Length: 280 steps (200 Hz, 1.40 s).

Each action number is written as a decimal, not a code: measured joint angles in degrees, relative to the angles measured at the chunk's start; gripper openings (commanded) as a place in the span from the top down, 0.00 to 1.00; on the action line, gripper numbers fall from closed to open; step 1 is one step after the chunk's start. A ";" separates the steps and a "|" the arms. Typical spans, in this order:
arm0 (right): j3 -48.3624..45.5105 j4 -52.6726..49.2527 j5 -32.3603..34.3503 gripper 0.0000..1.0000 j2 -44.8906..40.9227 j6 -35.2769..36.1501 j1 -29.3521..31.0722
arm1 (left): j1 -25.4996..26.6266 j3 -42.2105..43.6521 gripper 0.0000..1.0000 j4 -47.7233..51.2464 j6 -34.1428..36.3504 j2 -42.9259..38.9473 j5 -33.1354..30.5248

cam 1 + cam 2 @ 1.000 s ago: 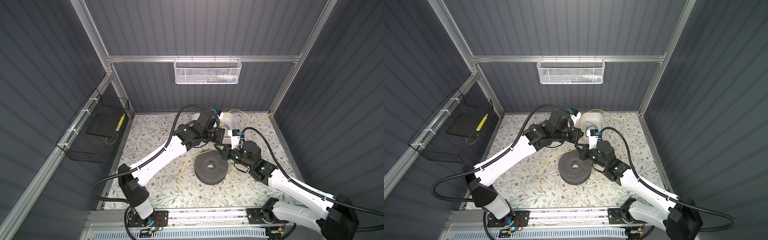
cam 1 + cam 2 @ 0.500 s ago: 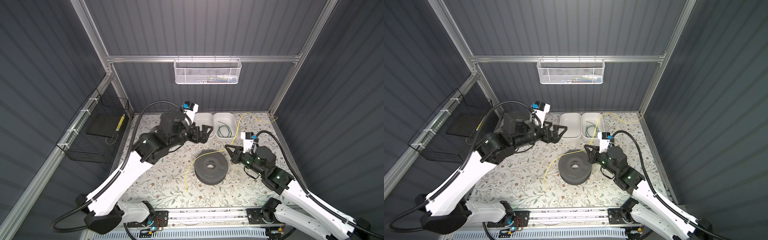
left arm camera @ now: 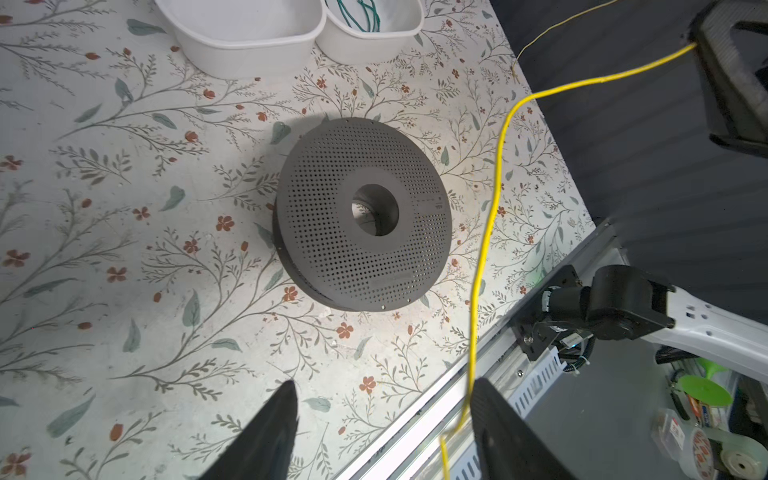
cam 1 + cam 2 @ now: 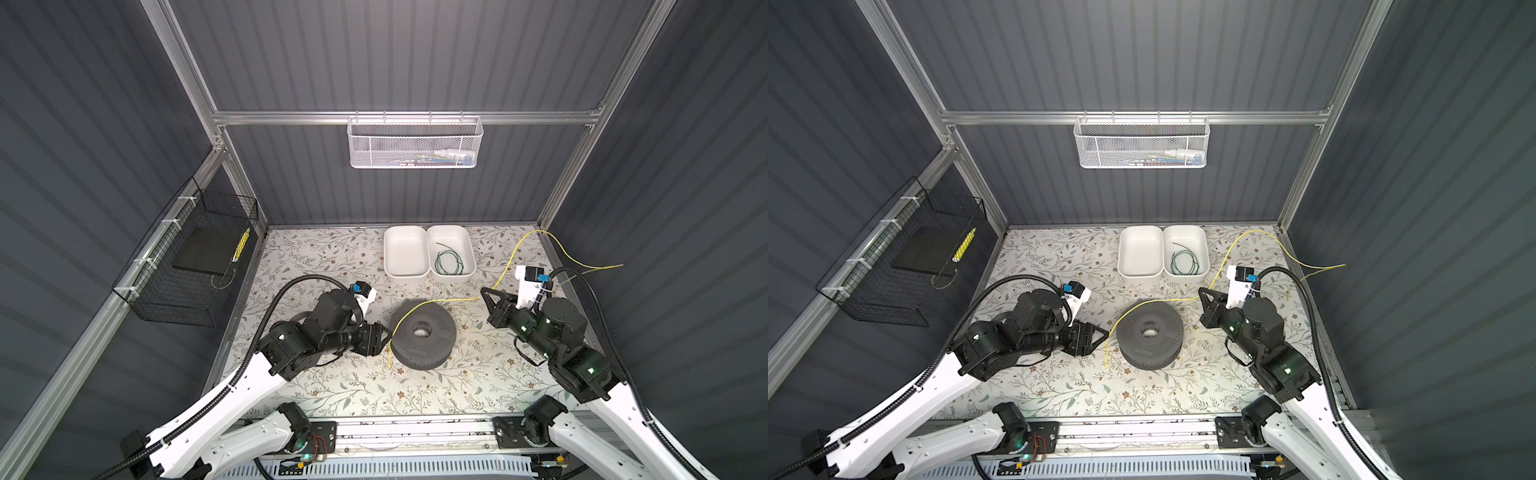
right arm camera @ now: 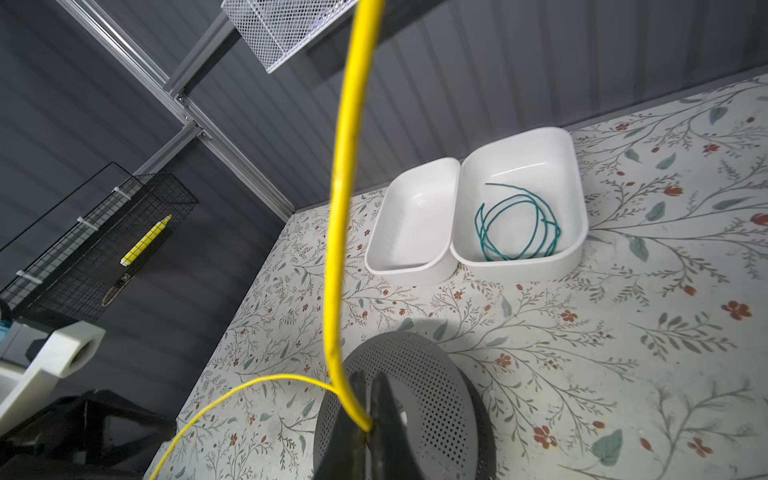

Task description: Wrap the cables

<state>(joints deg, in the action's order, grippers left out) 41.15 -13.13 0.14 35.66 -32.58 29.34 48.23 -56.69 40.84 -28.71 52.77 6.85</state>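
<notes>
Currently: right pincer [image 5: 368, 380] pinched the yellow cable [image 5: 338, 208]; left pincer [image 3: 384, 386] stood spread, slack hanging ungripped between its fingers [image 3: 266, 436]. Green cable [image 5: 515, 224] lay in the tub [image 5: 519, 266] beyond. Risk: slack could swing clear before closing.

The left arm [image 4: 232, 395] reaches in from the near left corner, its white link rising to a black wrist that lies nearly level and points toward the middle. The left gripper [image 4: 380, 338] [image 3: 382, 386] has its jaws spread apart, and the yellow cable [image 3: 484, 257] runs loose through the gap. The right arm [image 4: 615, 411] comes up from the near right corner, wrist angled toward the back left. The right gripper [image 4: 484, 291] [image 5: 369, 380] is clamped tight on the yellow cable, its fingers pressed together
</notes>
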 measured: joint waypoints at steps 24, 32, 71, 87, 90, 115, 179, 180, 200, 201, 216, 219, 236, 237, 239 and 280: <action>0.20 -1.05 -0.20 1.00 -0.11 -0.39 -0.39 | 0.00 0.42 0.52 -3.82 0.00 1.42 3.02; 0.20 -1.36 -0.26 1.00 -0.11 -0.46 -0.48 | 0.00 0.57 0.54 -5.01 0.31 2.40 3.78; 0.20 -2.14 -0.63 1.00 -0.31 -0.92 -0.63 | 0.00 2.64 0.80 -9.62 0.59 5.64 5.01; 0.20 -2.16 -0.87 1.00 -0.70 -1.05 -0.87 | 0.00 2.64 0.73 -10.45 0.85 5.99 4.68; 0.20 -2.19 -0.90 1.00 -0.76 -1.07 -0.94 | 0.00 2.64 0.72 -10.51 1.07 5.99 4.52; 0.20 -2.19 -1.55 1.00 -1.20 -1.49 -2.01 | 0.00 2.67 0.75 -10.71 1.25 5.99 4.31; 0.20 -2.16 -3.87 1.00 -1.33 -2.56 -4.50 | 0.00 4.22 0.78 -11.67 1.09 4.87 4.90; 0.20 -2.16 -3.89 1.00 -1.33 -2.58 -4.52 | 0.00 4.24 0.78 -11.69 1.09 4.87 4.92; 0.20 -2.14 -4.48 1.00 -1.33 -3.04 -5.05 | 0.00 4.46 0.72 -11.91 0.98 4.83 5.29; 0.20 -2.14 -4.52 1.00 -1.33 -3.04 -5.07 | 0.00 4.46 0.72 -11.91 1.05 4.83 5.31; 0.20 -2.01 -5.25 1.00 -1.31 -3.32 -5.75 | 0.00 4.48 0.78 -12.02 1.01 4.83 5.42; 0.20 -1.97 -5.33 1.00 -1.25 -3.37 -5.90 | 0.00 4.48 0.80 -12.04 1.05 4.83 5.44; 0.20 -1.86 -6.25 1.00 -0.98 -3.48 -6.78 | 0.00 4.48 0.94 -12.26 0.87 4.87 5.81; 0.20 -1.84 -6.32 1.00 -0.96 -3.48 -6.80 | 0.00 4.48 0.95 -12.28 0.70 4.87 5.86; 0.20 -1.84 -6.36 1.00 -0.94 -3.50 -6.91 | 0.00 4.48 0.97 -12.24 0.94 4.87 5.90; 0.35 -1.79 -8.57 0.93 0.13 -4.79 -9.05 | 0.07 4.48 1.00 -13.46 0.83 4.87 6.32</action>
<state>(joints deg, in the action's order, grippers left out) 41.50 -14.92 -8.43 35.79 -37.36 20.29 48.29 -52.21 27.38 -27.88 57.65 13.17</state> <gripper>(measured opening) 0.052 0.055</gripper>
